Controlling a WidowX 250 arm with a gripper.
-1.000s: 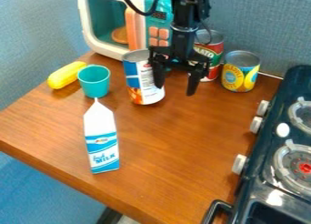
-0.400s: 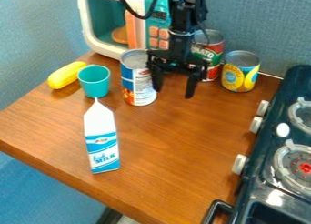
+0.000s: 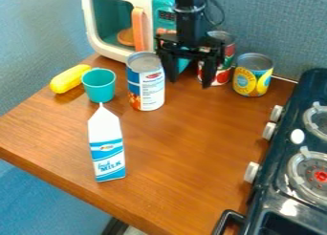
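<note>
Beside the claw (image 3: 190, 82), a blue-and-white can (image 3: 147, 86)

Teal cup (image 3: 99, 85); plain yellow corn (image 3: 69, 79); milk carton (image 3: 106, 145), white with blue bands; brown, wood-grained table (image 3: 172, 167); coral-handled microwave (image 3: 138, 29), white and teal.

Bright, even light fills the corner, leaving a pale sheen on the wooden counter (image 3: 185, 148). A white glare spot sits on the black stove (image 3: 271, 200), and soft shadow darkens the wood beside the yellow corn (image 3: 69, 79).
</note>
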